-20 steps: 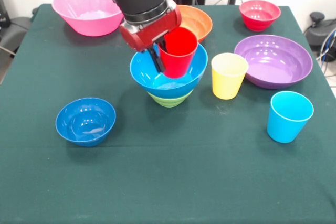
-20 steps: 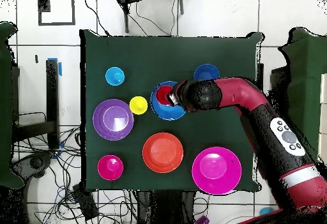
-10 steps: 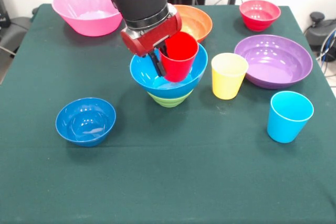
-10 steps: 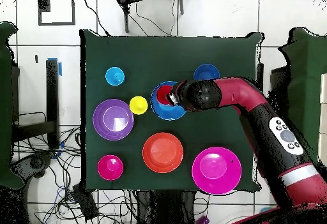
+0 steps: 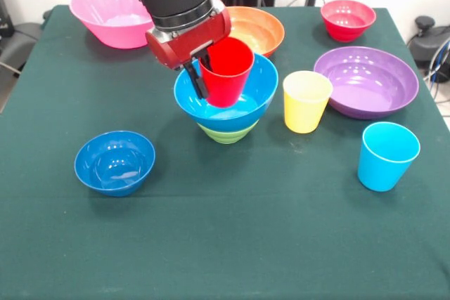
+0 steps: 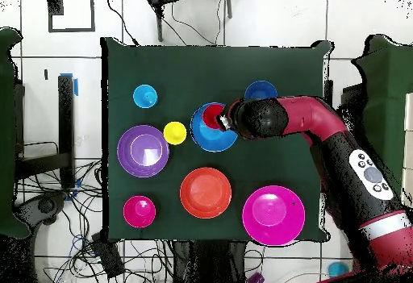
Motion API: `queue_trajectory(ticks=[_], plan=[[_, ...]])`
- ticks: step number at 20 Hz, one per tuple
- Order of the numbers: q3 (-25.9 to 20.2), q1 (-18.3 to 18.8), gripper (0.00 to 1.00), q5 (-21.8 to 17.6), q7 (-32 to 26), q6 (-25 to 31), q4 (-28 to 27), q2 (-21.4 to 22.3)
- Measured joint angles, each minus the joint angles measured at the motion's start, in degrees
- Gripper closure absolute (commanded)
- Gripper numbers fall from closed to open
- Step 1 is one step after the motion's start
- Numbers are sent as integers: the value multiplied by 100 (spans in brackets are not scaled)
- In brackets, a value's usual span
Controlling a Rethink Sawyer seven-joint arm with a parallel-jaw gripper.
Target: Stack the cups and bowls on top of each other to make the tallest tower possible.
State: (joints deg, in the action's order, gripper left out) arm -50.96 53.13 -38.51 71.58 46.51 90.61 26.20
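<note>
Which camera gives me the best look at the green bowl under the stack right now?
The front view: the green bowl shows as a ribbed band beneath the large blue bowl. From overhead, the large blue bowl hides it entirely.

**Red cup displaced toward 10 o'clock**

Since one second ago, the gripper [image 5: 200, 75], clamped on the red cup [image 5: 226, 72], has shifted with it toward 10 o'clock in the front view. The cup still sits over the large blue bowl [image 5: 246, 100].
</note>
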Motion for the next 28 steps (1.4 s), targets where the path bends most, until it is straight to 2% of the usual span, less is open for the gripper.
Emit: queue_trajectory(ticks=[14,28], plan=[[8,-40,100,-61,0,0,-37,-123],[50,-103,100,-90,0,-1,-39,-426]])
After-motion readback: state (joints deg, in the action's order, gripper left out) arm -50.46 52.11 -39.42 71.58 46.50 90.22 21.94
